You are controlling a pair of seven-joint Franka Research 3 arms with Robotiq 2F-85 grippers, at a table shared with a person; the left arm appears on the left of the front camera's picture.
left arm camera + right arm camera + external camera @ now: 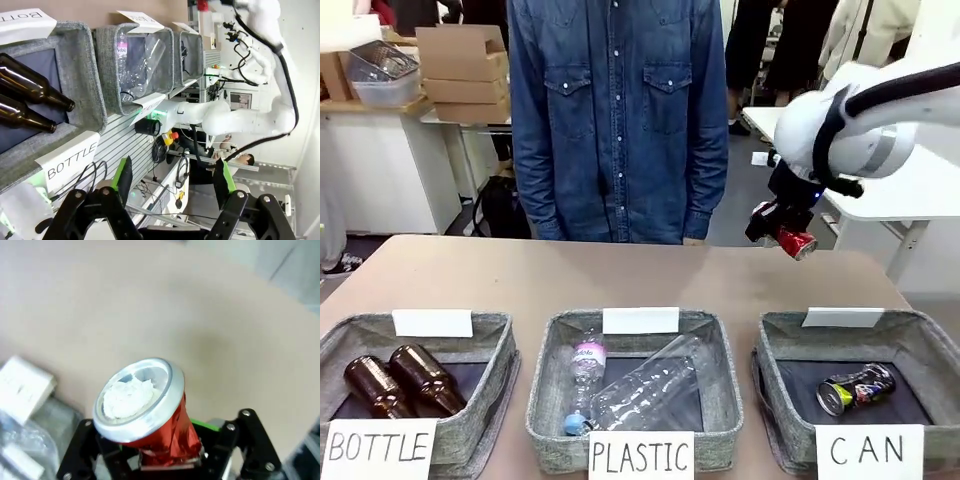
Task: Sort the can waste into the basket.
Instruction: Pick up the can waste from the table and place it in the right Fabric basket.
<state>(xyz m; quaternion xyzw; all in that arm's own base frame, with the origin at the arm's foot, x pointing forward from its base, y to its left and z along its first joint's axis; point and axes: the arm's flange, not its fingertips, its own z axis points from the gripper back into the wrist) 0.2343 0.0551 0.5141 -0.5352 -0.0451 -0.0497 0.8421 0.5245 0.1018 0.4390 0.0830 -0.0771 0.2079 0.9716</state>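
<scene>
Carrying the red can (796, 241) clenched in the right gripper (778, 228) above the table's far right, bring it over the CAN basket (775, 345), clear of the dark can (856, 389), before letting go; the left gripper (172, 181) hangs open

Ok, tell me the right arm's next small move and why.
Probably carry the red can toward the robot's side and lower it over the CAN basket. The right gripper holds it clamped above bare table behind that basket, where the dark can already lies.
</scene>
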